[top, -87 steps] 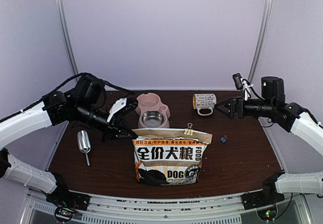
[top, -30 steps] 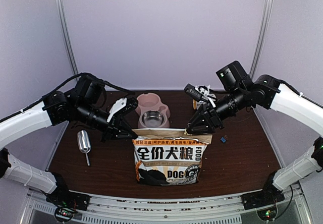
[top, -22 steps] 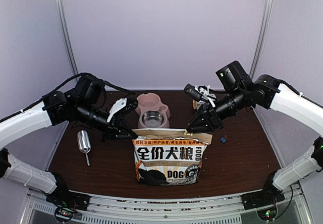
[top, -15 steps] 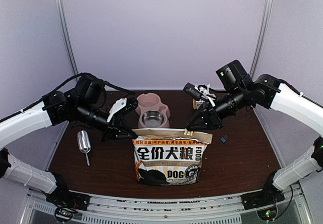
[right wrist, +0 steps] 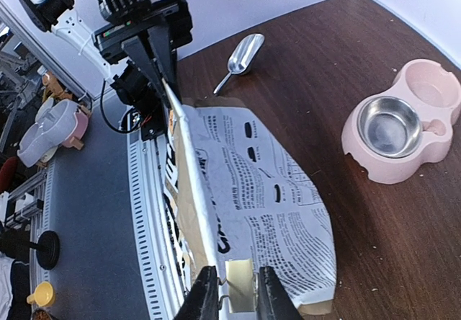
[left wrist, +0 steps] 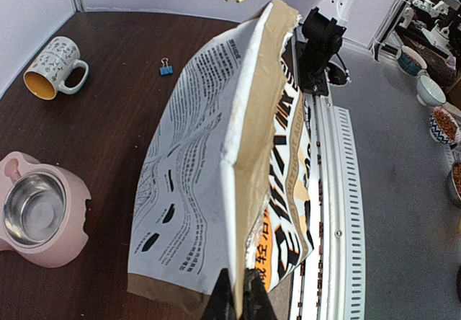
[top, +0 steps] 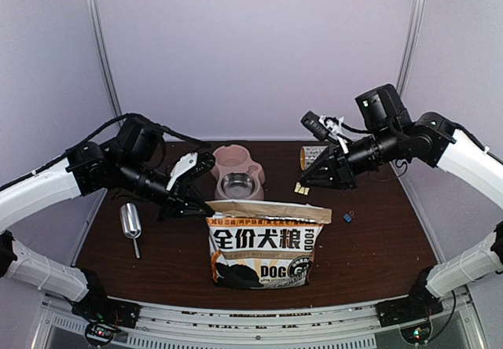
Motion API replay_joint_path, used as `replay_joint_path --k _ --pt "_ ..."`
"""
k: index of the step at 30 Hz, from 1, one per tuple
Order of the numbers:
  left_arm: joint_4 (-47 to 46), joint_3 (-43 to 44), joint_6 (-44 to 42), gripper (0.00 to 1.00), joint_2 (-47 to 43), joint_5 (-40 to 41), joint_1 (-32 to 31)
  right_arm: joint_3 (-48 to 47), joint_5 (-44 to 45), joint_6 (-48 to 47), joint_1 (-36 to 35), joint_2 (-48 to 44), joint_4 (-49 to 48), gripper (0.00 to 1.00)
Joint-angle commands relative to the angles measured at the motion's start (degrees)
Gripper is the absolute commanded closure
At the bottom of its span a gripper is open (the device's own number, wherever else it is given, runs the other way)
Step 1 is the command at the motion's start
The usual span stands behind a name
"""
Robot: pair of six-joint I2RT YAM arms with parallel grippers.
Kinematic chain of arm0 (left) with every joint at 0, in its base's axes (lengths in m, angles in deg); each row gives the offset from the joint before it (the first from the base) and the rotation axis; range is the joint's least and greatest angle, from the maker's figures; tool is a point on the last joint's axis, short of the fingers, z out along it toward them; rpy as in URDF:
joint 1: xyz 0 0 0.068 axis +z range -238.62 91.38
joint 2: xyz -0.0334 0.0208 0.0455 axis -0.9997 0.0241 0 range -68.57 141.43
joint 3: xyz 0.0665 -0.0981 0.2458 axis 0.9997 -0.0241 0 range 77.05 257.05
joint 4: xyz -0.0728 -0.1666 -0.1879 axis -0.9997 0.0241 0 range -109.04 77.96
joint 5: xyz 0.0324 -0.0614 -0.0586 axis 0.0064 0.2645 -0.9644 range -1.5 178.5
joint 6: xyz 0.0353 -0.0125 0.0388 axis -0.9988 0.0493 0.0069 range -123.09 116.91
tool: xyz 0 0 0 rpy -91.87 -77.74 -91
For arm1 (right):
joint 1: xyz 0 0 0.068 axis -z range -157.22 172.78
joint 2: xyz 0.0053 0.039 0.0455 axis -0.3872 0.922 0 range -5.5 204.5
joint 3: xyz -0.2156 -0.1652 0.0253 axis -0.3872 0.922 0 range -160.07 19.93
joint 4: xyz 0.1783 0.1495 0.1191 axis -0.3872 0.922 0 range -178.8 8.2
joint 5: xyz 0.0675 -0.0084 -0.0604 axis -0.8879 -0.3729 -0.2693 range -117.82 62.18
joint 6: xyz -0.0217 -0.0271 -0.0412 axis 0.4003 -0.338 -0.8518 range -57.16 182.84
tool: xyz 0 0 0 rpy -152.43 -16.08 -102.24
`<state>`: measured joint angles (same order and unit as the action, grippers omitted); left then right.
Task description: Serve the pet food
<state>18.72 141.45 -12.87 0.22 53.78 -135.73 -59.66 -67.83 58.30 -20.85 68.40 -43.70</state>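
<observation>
The left end effector pinches a top corner of the dog food bag, the right end effector clamps the binder clip, pet food presumably hidden inside; a slipping pinch could topple the bag, spilling it.

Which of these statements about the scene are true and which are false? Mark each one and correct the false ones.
1. The left gripper pinches the top edge of the bag. True.
2. The gold clip is fastened on the bag. False: the right gripper holds it, off the bag.
3. The pink bowl holds food. False: its steel dish and its other hollow look empty.
4. The scoop lies on the table. True.
5. A small blue clip lies on the table beside the bag. True.
</observation>
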Motion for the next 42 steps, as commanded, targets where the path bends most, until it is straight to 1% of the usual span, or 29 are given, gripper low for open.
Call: replay_joint_path --k 1,7,12,16,21,30,35,38,42 --pt "-0.34 0.96 -0.88 1.0 0.64 -0.97 -1.4 -0.82 3.57 0.47 3.64 -3.9 -0.89 0.91" --pt "-0.37 0.91 -0.94 1.0 0.38 -1.05 -1.42 5.36 5.48 0.85 12.56 -8.72 -1.69 0.9" --pt "-0.4 1.0 -0.94 1.0 0.51 -1.21 -1.4 14.14 8.22 1.88 19.26 -11.32 -4.27 0.9" --pt "-0.4 1.0 -0.88 1.0 0.54 -1.23 -1.4 22.3 10.02 3.7 22.32 -11.53 -9.56 0.89" --pt "-0.37 0.91 -0.85 1.0 0.21 -1.19 -1.41 25.12 16.68 8.45 22.89 -8.2 -11.91 0.88" --pt "-0.39 0.9 -0.85 1.0 -0.15 -1.29 -1.41 32.92 23.47 19.26 23.02 -3.97 -20.3 0.88" --pt "-0.33 0.84 -0.85 1.0 -0.37 -1.21 -1.49 34.88 27.69 22.38 22.96 -0.42 -22.78 0.88" --pt "-0.4 0.81 -0.94 1.0 -0.64 -0.9 -1.54 35.32 29.89 23.6 23.01 1.1 -23.81 0.87" --pt "-0.34 0.74 -0.94 1.0 -0.67 -0.66 -1.58 36.0 30.16 24.58 22.98 2.64 -25.39 0.85"
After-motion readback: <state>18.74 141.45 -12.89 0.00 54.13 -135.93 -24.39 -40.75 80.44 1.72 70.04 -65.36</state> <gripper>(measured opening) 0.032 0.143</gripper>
